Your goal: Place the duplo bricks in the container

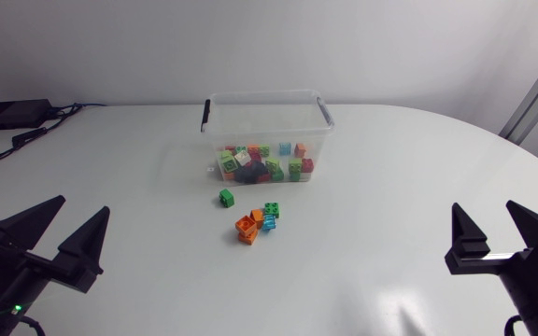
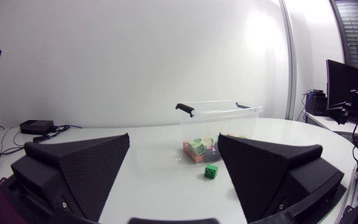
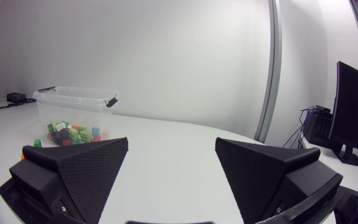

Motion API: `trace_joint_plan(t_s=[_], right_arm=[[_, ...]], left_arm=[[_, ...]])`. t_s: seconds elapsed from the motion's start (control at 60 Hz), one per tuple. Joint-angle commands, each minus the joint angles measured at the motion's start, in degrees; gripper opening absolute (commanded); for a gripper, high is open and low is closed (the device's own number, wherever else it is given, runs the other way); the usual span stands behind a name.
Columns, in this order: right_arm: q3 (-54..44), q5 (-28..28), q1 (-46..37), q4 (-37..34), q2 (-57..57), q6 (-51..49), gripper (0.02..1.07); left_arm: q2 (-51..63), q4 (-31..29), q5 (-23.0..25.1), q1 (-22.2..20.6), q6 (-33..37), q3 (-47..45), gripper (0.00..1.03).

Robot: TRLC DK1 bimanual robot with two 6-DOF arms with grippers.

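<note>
your left arm [image 1: 7,271] sits low at the near left corner of the white bench [image 1: 390,205], its jaws spread wide and holding nothing, facing the clear container [image 1: 267,119]. your right arm [image 1: 530,266] sits the same way at the near right corner, jaws likewise released and bare. the container stands toward the far side of the bench, with a heap of mixed duplo bricks [image 1: 264,166] inside. in front of it a lone green brick [image 1: 226,197] lies on the bench, and just nearer the arms a cluster of orange, green and blue bricks [image 1: 257,222] sits bunched together, well apart from both jaws
</note>
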Motion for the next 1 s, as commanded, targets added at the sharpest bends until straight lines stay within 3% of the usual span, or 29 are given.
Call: trace_joint_plan(t_s=[0.0,0.35,0.65,0.767,0.983], right_arm=[[-1.4,-0.1,0.5,-0.2,-0.2,1.5,1.03],[-1.3,-0.1,0.3,0.2,-0.4,1.3,1.03],[3.6,-1.3,2.7,0.4,3.0,-0.2,1.03],[7.4,-1.3,3.4,2.0,10.3,-0.2,1.03],[15.4,-2.7,3.8,2.9,25.8,0.1,1.03]], left_arm=[[-0.2,0.4,-0.2,0.3,0.6,-1.3,0.99],[-0.5,1.2,-0.3,2.2,-0.2,-1.0,0.99],[3.4,-4.0,-0.3,0.3,0.7,6.9,0.96],[11.4,-3.9,-0.3,-2.5,0.7,11.4,0.96],[39.8,-5.6,-0.3,-7.4,3.4,24.7,0.96]])
